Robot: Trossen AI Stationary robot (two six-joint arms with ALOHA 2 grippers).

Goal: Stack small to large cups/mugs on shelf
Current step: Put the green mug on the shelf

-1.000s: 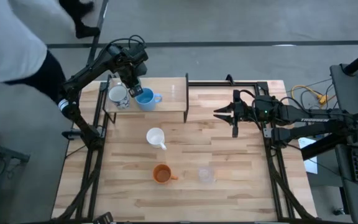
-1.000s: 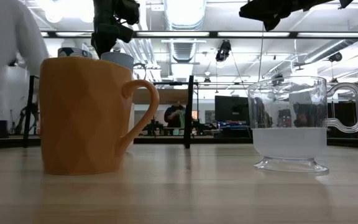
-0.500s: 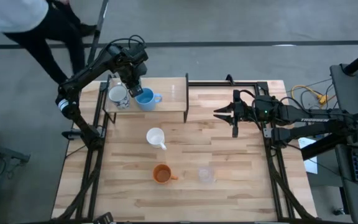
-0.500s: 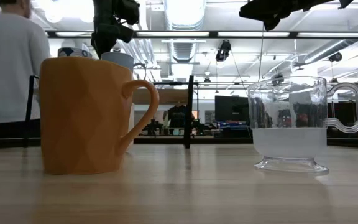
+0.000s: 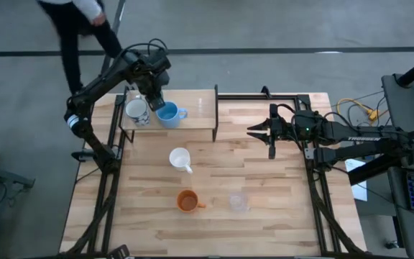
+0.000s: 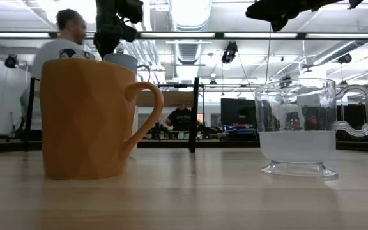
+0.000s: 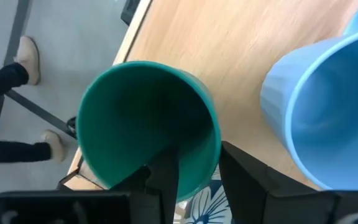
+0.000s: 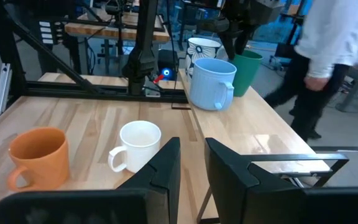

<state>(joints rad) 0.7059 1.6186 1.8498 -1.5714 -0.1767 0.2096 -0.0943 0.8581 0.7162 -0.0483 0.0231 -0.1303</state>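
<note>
My left gripper (image 5: 154,99) is over the shelf (image 5: 196,106) at the table's far left, part open at the dark green cup (image 7: 148,124). The light blue cup (image 5: 168,115) stands on the shelf beside it. A white mug with a blue pattern (image 5: 136,111) stands on the shelf's left end. The white cup with handle (image 5: 180,158), the orange cup (image 5: 187,201) and the clear cup (image 5: 238,203) stand on the tabletop. My right gripper (image 5: 254,131) hovers open and empty at the table's right. No silver-grey cup shows. My left gripper straddles the green cup's rim (image 7: 194,146), with one finger (image 7: 165,177) inside the cup and one (image 7: 241,171) outside its wall. The fingers come from above, pointing down. The cup's mouth faces up. Whether its base rests on the shelf, I cannot tell.
A person (image 5: 74,21) walks on the floor beyond the table's far left corner and also shows in the right wrist view (image 8: 328,56). The shelf's right half is bare board. Black frame bars (image 5: 279,97) run along the table's far right.
My left gripper has opened partway, while my right gripper and all cups have kept still. The person beyond the far left corner has walked on along the far side.
</note>
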